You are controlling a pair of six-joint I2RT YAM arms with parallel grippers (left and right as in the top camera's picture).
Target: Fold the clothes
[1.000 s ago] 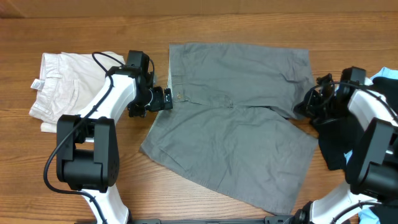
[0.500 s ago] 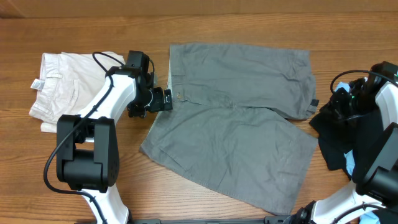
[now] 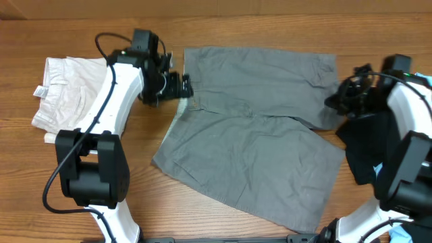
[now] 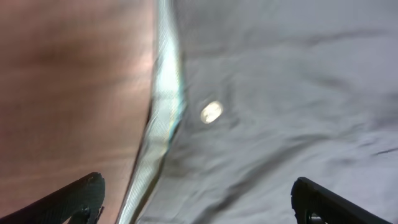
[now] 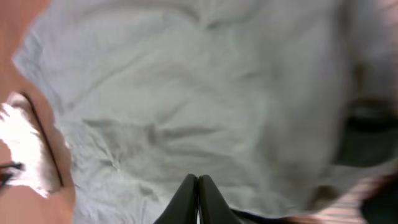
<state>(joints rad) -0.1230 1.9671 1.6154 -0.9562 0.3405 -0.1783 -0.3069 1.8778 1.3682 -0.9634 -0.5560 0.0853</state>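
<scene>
- On the wooden counter (image 3: pixel 27 202), the grey shorts (image 3: pixel 256 142) lie spread out flat in the middle.
- The left pincer (image 3: pixel 182 86) hangs over the waistband edge of the grey shorts, near the button (image 4: pixel 211 112). Its fingers (image 4: pixel 78 198) are spread wide apart.
- The right pincer (image 3: pixel 334 101) is at the right edge of the grey shorts. Its fingers (image 5: pixel 189 196) are pressed together.
- The cream shorts (image 3: pixel 67 94) lie at the left, apart from the grey ones.
- A black top (image 3: pixel 356 155) lies at the right.
</scene>
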